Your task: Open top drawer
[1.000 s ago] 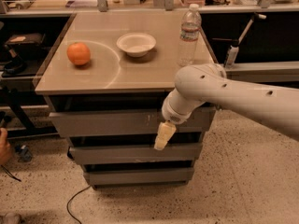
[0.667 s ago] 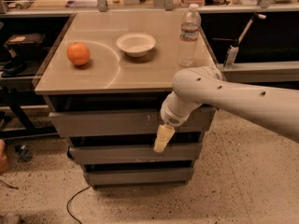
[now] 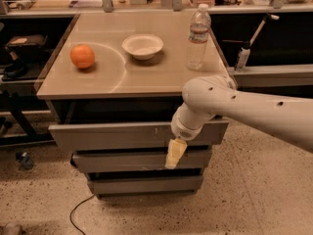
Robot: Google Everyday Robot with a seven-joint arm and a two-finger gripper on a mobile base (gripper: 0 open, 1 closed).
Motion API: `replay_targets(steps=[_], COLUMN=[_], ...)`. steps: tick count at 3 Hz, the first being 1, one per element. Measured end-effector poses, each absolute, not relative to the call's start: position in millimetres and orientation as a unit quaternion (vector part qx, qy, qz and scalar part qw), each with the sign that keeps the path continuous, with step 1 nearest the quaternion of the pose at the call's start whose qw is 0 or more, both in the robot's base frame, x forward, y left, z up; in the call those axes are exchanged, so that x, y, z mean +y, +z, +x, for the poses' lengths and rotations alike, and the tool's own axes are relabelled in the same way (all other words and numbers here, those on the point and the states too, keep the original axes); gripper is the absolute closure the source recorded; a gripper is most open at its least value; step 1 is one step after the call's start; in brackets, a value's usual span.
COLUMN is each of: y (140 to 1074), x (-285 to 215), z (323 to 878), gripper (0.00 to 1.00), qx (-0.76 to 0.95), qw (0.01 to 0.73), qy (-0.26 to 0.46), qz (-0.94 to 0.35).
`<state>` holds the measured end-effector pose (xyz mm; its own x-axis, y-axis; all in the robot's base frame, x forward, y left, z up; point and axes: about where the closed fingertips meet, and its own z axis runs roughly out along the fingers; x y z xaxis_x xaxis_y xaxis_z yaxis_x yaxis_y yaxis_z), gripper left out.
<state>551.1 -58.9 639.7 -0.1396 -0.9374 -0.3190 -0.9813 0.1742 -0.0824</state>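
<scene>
The top drawer [image 3: 112, 135] is the widest grey metal drawer, just under the tan counter top, with a flat handleless front and small white scratches right of centre. Its front stands forward of the cabinet's dark gap. My gripper [image 3: 174, 154] hangs from the white arm in front of the drawer's right part, its yellowish fingers pointing down over the lower edge of the drawer front and onto the second drawer [image 3: 122, 160]. The inside of the top drawer is hidden.
An orange [image 3: 81, 56], a white bowl [image 3: 142, 45] and a clear water bottle [image 3: 198, 35] stand on the counter top [image 3: 146, 77]. A third drawer [image 3: 142, 184] sits lowest. A black cable [image 3: 80, 209] lies on the speckled floor. Cluttered shelves stand behind.
The arm and gripper have shifted slightly right and down. The top drawer's front has come slightly forward.
</scene>
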Motion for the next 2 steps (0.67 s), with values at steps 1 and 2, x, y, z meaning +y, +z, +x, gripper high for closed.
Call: replay_targets(steps=[1, 2], y=[639.7, 639.7], x=[-58.9, -58.9], z=[551.1, 551.1], gripper=[0.14, 0.37], qx=[0.751, 0.751], qw=[0.15, 0.15], qy=[0.073, 0.073], qz=[-0.638, -0.638])
